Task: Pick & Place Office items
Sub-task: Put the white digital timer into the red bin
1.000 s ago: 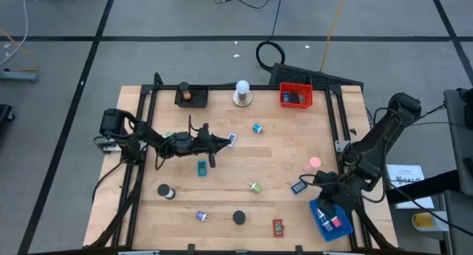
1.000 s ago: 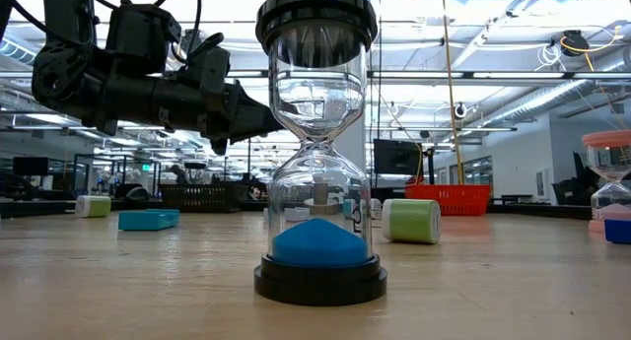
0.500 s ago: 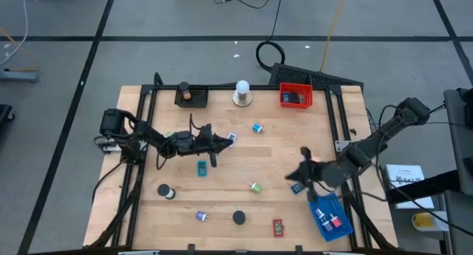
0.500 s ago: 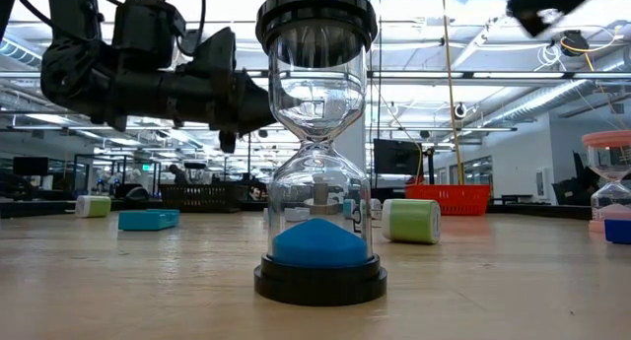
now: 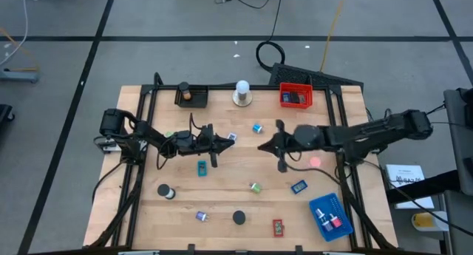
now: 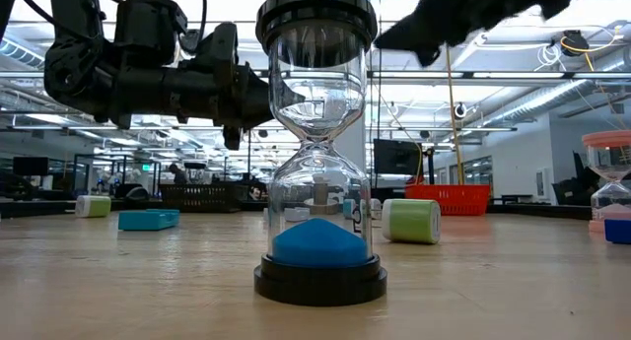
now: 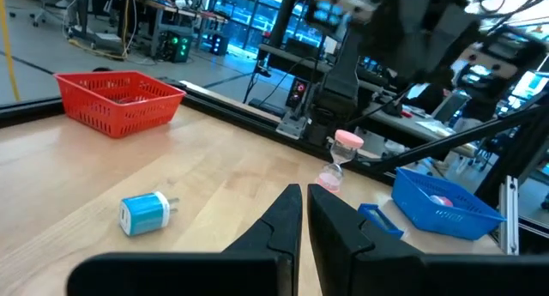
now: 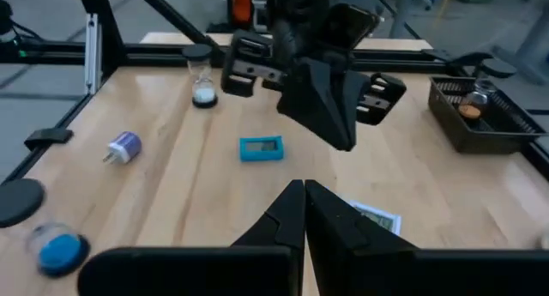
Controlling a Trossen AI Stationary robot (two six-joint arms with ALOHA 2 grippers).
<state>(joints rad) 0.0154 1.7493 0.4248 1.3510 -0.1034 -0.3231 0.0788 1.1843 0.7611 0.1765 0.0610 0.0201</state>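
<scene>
Blue tray (image 5: 330, 216) at the table's near right corner now sits alone, since the right gripper (image 5: 264, 145) has swung away from it to mid-table, pointing at the left gripper (image 5: 229, 139); that suggests a drop-off is done and another item is sought. Both grippers are pressed together and empty, while a teal rectangle (image 5: 202, 167) lies just below the left one

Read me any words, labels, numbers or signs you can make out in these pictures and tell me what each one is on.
No text can be read in any view.
White card on the table near the right pincer: print on it, too blurred to read.
White sheet beside the table's right edge: dark marks, too small to read.
Teal flat item: a pale window on its face, nothing legible.
Lit screens in the room behind: glow only, no readable characters.
</scene>
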